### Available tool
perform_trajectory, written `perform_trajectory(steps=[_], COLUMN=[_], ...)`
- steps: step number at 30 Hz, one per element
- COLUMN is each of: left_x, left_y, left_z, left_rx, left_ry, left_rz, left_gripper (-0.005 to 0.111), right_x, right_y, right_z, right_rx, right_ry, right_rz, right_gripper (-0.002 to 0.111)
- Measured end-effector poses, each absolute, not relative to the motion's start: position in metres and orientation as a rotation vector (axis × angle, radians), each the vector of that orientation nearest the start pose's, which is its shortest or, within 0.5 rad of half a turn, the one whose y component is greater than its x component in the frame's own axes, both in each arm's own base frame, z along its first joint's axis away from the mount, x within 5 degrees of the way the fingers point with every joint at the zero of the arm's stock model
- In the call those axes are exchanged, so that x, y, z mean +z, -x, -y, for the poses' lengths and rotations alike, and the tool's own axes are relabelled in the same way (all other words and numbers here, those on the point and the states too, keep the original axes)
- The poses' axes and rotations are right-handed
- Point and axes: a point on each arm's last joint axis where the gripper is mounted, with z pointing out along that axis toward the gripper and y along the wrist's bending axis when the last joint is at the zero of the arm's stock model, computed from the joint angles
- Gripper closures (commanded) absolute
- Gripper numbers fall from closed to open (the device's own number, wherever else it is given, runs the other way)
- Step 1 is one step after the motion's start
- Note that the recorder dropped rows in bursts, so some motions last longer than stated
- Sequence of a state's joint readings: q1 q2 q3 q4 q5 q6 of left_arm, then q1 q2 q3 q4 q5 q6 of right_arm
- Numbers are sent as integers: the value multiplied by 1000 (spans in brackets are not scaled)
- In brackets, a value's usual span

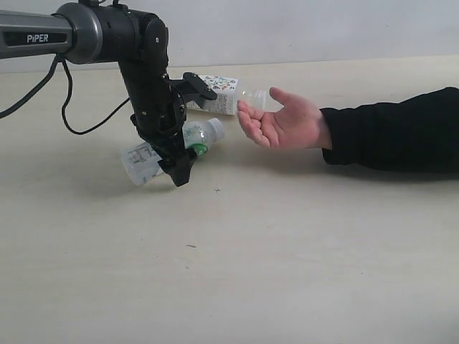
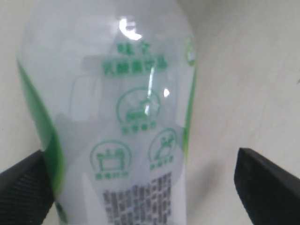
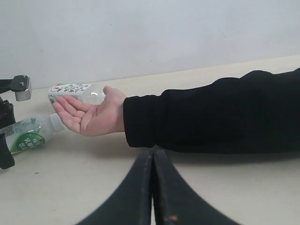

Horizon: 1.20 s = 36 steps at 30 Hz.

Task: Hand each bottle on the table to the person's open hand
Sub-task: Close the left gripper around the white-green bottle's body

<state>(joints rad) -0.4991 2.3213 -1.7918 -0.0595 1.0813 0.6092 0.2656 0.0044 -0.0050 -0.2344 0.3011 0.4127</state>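
The white-green bottle (image 1: 147,159) lies on its side on the table (image 1: 301,272), its white cap pointing toward the person's open hand (image 1: 283,123). My left gripper (image 1: 172,163) is open and straddles it. In the left wrist view the bottle (image 2: 117,117) fills the space between the black fingers (image 2: 267,187), with a gap at one side. The clear squarish floral bottle (image 1: 215,94) lies behind it, its neck beside the hand's fingers. My right gripper (image 3: 152,157) is shut and empty, well above the table in front of the black sleeve (image 3: 211,112). The red-label and yellow bottles are out of view.
The person's arm in the black sleeve (image 1: 394,129) lies across the right side of the table. A black cable (image 1: 68,107) hangs from the left arm at the far left. A pale wall stands behind the table.
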Motion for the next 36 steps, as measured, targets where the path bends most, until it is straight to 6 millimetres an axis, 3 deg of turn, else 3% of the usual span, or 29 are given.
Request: perform_trajectory(steps=[2, 4, 13, 30, 36], left_x=[125, 125, 125, 125, 143], left_y=[-403, -403, -403, -402, -400], left_z=[225, 225, 225, 224, 223], left_rx=[-78, -78, -72, -73, -74], left_ry=[-1591, -1591, -1595, -1596, -1554], left_rz=[-2650, -2650, -2647, -2655, -2663], left_gripper=[17, 30, 107, 107, 107], right_x=[188, 188, 188, 188, 188], right_y=[-54, -54, -54, -54, -54], right_z=[-8, -8, -8, -8, -8], right_rx=[266, 266, 266, 266, 266], right_ry=[19, 19, 19, 19, 19], right_rz=[-1784, -1784, -1784, -1784, -1784], right_gripper=[108, 108, 108, 108, 108])
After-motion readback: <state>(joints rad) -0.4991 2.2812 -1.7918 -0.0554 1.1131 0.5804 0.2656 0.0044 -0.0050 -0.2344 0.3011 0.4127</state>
